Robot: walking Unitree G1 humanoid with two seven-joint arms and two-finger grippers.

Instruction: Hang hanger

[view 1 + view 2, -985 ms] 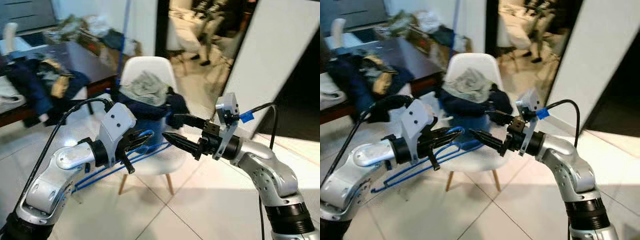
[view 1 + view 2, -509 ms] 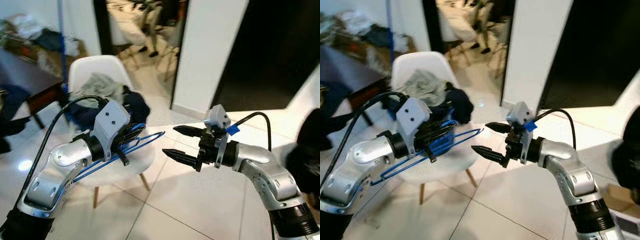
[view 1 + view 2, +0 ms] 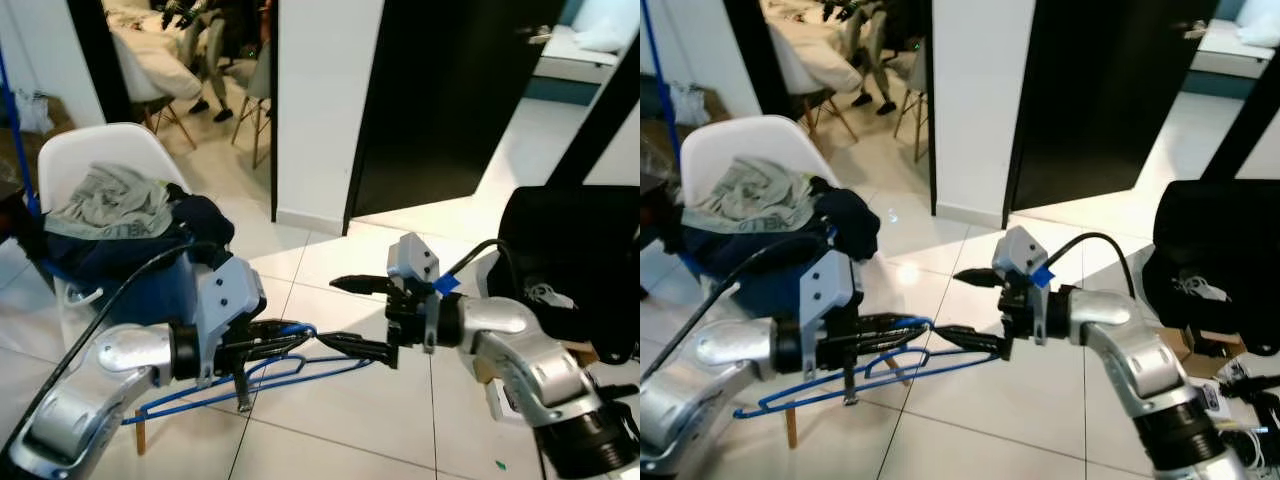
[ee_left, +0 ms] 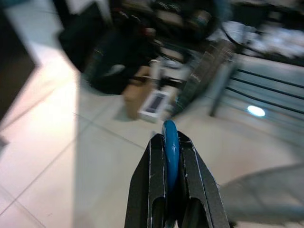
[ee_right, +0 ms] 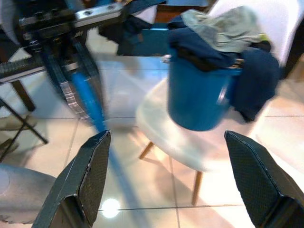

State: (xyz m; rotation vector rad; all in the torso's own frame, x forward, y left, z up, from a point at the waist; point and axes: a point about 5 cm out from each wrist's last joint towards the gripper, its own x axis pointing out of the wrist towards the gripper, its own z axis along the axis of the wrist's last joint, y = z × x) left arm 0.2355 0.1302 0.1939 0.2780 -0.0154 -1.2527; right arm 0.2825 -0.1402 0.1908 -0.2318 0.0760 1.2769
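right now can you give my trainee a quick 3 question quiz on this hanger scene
1. True or false: the left gripper is shut on the blue hanger.
2. Are the right gripper fingers open or shut?
3. What sits on the white chair? A) blue bucket draped with clothes B) a laptop C) a lamp

Key: 1 true; 2 open; 3 A.
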